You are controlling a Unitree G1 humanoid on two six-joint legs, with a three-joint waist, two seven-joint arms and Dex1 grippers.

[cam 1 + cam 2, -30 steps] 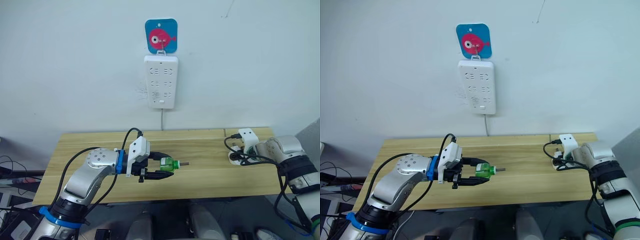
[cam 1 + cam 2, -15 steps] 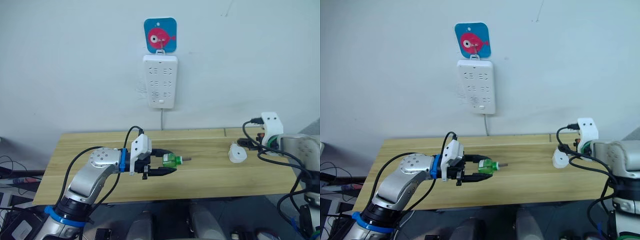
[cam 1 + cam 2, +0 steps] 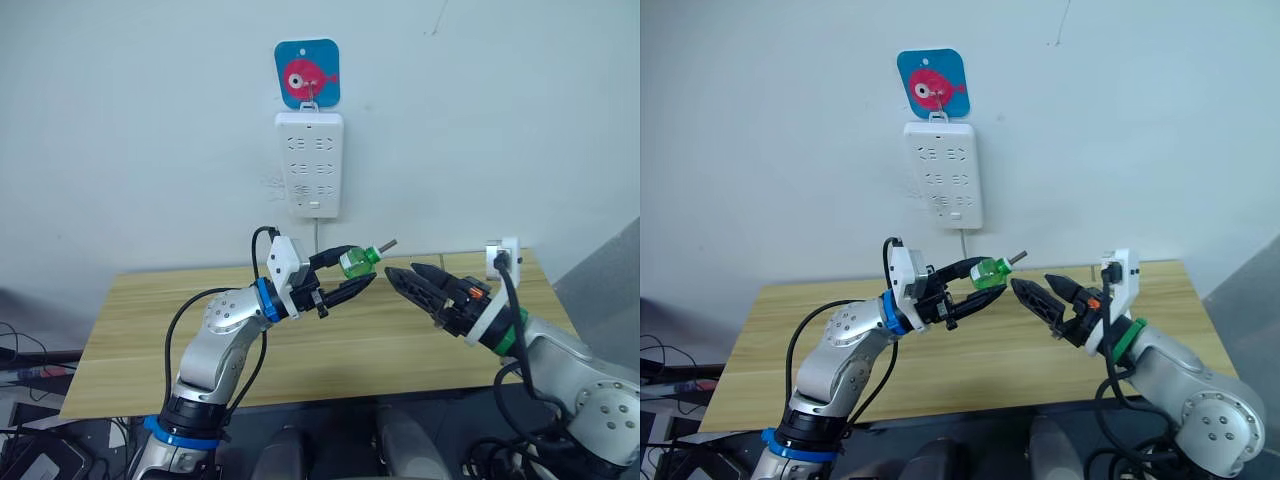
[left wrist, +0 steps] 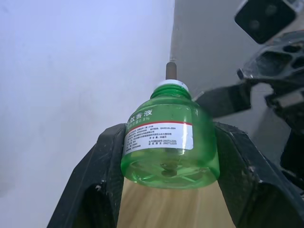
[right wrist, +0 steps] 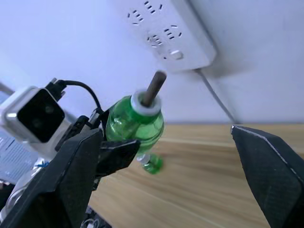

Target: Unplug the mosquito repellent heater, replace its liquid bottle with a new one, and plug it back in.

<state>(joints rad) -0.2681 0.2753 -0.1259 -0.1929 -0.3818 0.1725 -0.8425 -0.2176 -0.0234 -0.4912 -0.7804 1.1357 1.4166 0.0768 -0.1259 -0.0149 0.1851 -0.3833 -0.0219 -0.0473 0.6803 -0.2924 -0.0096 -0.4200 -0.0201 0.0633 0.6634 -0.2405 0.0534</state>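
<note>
Left pincer (image 3: 345, 283) clamped on green bottle (image 3: 358, 262), raised above tabletop (image 3: 150, 310) — right pincer (image 3: 1040, 292) spread wide, just beside. Risk: bumping wick, knocking bottle loose. Heater not located.

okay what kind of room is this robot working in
Probably a lab or test room rather than a home: a bare wooden table against a plain white wall, a white power strip hung under a fish hook plaque, and loose cables on the floor.

Green bottle (image 4: 167, 142) with white label, white power strip (image 3: 310, 165), black fingers (image 4: 97, 180)
</note>
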